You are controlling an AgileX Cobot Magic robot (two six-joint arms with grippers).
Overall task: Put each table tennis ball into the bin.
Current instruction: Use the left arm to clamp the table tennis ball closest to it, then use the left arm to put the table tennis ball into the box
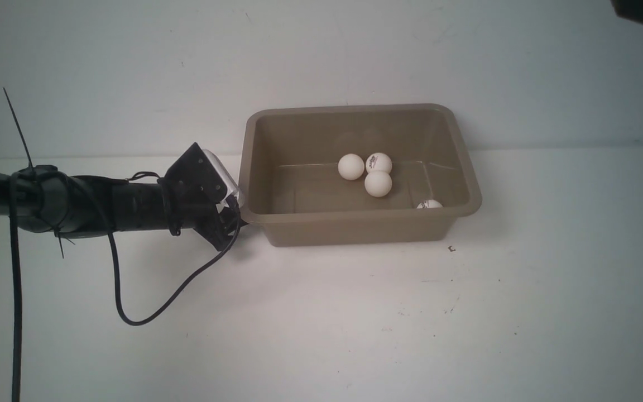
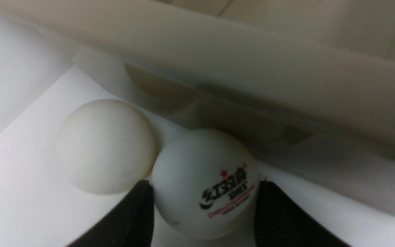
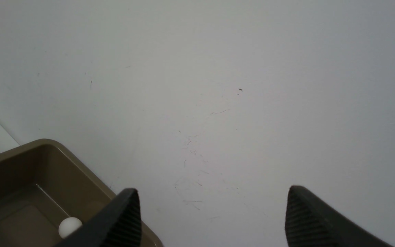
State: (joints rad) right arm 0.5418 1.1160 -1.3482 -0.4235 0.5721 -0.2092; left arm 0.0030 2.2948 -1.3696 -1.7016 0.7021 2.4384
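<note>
Reaching in low along the table (image 1: pixel 355 324), the left pincer (image 2: pixel 204 185) sits just outside the bin (image 1: pixel 355 226), at the left near corner. In the left wrist view, a logo ball (image 2: pixel 197 171), white with dark and red print, lies squarely between the pincer's two black fingers (image 2: pixel 132 219). Each finger presses on one flank of it, so the pincer is pinching this ball, narrowed to the ball's width. The logo ball looks to be resting on the table, close under the bin's flared rim and just short of its outer wall. A plain ball (image 2: pixel 105 147) lies right beside it, touching or nearly touching it, outside the fingers and also close to the bin's wall.

Inside the bin, three balls are bunched close together around the middle of the floor: a blank ball (image 1: pixel 351 166), a printed ball (image 1: pixel 379 163) next to it, and a nearer ball (image 1: pixel 378 183) just in front of the printed one. A fourth ball (image 1: pixel 429 204) rests against the bin's near wall towards the right corner, half hidden by the rim.

The right pincer (image 3: pixel 213 191) is held high up, well away from the bin. Its fingers are spread wide apart, with nothing between them and nothing touching them.
</note>
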